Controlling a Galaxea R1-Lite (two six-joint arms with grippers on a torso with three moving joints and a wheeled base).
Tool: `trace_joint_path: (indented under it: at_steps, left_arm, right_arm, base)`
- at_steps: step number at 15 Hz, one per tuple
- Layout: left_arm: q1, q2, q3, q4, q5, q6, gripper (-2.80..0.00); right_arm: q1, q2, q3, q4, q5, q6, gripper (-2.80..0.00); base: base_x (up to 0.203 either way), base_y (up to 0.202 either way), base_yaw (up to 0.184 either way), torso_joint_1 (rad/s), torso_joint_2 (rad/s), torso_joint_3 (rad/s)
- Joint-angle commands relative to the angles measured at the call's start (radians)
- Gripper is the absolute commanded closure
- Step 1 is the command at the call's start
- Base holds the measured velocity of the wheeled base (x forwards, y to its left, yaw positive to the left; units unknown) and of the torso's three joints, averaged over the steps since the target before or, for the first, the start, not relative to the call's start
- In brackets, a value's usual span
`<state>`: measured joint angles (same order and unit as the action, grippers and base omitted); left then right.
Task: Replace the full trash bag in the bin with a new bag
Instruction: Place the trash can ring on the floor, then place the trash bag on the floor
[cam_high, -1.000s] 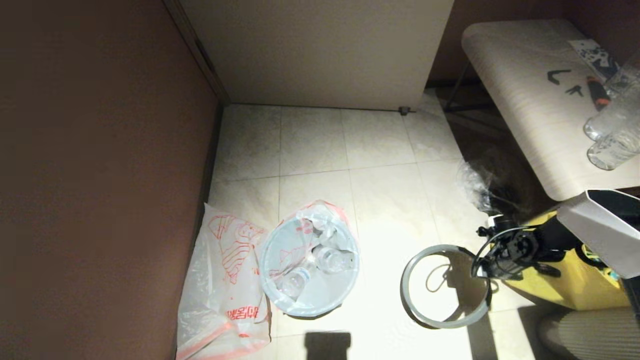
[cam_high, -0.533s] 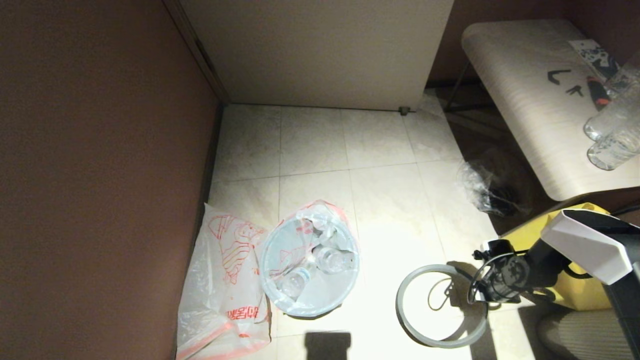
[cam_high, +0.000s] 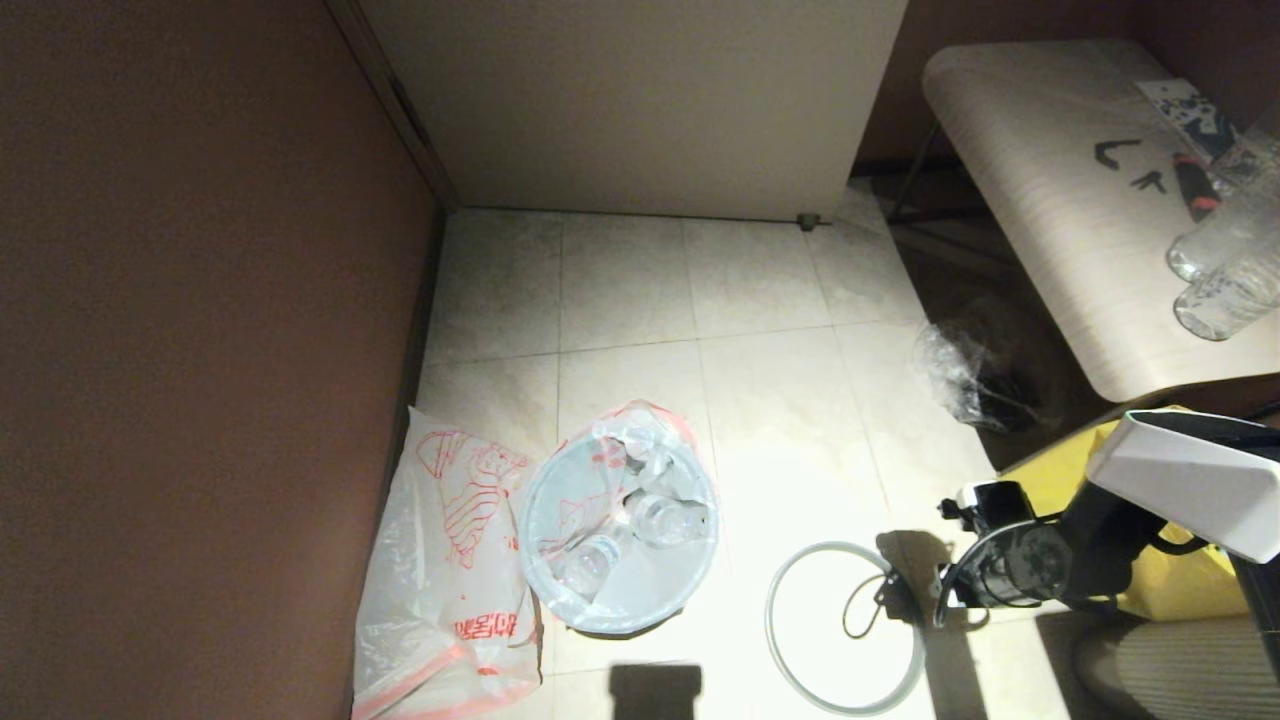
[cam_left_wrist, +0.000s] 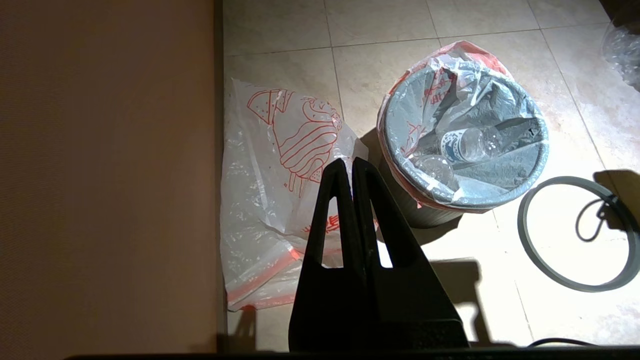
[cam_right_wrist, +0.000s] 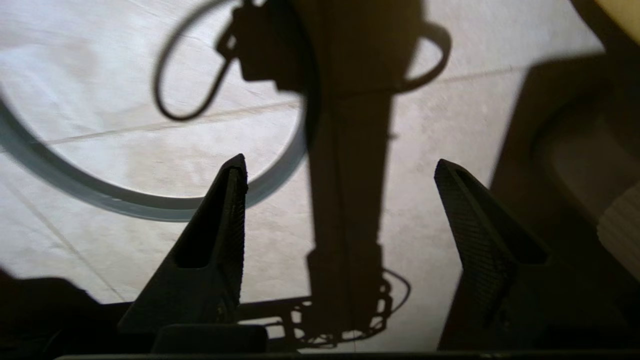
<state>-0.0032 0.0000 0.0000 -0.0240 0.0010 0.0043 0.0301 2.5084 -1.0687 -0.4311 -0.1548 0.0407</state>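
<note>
The bin (cam_left_wrist: 425, 212) stands on the tiled floor near the left wall. It is lined with the full trash bag (cam_high: 620, 520) (cam_left_wrist: 465, 145), which holds clear bottles. The new bag (cam_high: 440, 570) (cam_left_wrist: 270, 200) lies flat between the bin and the wall. The bin's grey ring (cam_high: 770, 625) (cam_right_wrist: 125, 205) lies flat on the floor to the right of the bin. My right gripper (cam_high: 975, 585) (cam_right_wrist: 341, 162) hangs open just right of the ring, with nothing between its fingers. My left gripper (cam_left_wrist: 346, 162) is shut and empty, held high and pointing toward the new bag beside the bin.
A brown wall (cam_high: 200, 350) runs along the left and a white panel (cam_high: 640, 100) closes the back. At the right stand a table (cam_high: 1050, 200) with clear bottles (cam_high: 1225, 290), crumpled clear wrap (cam_high: 950, 375) on the floor, and a yellow tote (cam_high: 1050, 475) under my right arm.
My right gripper has opened and let go of the grey ring. The ring has dropped flat on the floor, a little nearer and more to the left. The left gripper has not moved.
</note>
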Motion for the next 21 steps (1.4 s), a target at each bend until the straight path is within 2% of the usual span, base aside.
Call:
trace_joint_path:
  at_steps: [1,4,6,11,12,17,21]
  left_arm:
    - [0.0,0.002,0.012,-0.001,0.001,0.0,0.0]
    - [0.0,0.002,0.012,0.0,0.001,0.0,0.0]
    - [0.0,0.002,0.012,-0.001,0.001,0.0,0.0]
    - [0.0,0.002,0.012,-0.001,0.001,0.0,0.0]
    - [0.0,0.002,0.012,0.0,0.001,0.0,0.0]
    - [0.0,0.002,0.012,0.0,0.001,0.0,0.0]
    - [0.0,0.002,0.012,0.001,0.001,0.0,0.0]
  right_arm:
    - [0.06,-0.103,0.071,-0.048,-0.001,0.0,-2.8]
    - [0.118,-0.177,0.072,-0.057,0.001,0.003,-2.8]
    - [0.16,-0.21,0.017,-0.052,0.003,-0.001,-2.8]
    - [0.285,-0.242,-0.26,0.093,0.01,-0.02,-2.8]
    - [0.307,-0.241,-0.316,0.126,0.011,-0.028,0.0]
    - [0.409,-0.202,-0.634,0.273,0.012,-0.055,0.0]
    - [0.463,-0.043,-0.883,0.291,0.018,-0.174,0.0]
  base:
    - [0.0,0.0,0.0,0.0,0.0,0.0]
    - [0.0,0.0,0.0,0.0,0.0,0.0]
    - [0.0,0.0,0.0,0.0,0.0,0.0]
    - [0.0,0.0,0.0,0.0,0.0,0.0]
    - [0.0,0.0,0.0,0.0,0.0,0.0]
    - [0.0,0.0,0.0,0.0,0.0,0.0]
    - [0.0,0.0,0.0,0.0,0.0,0.0]
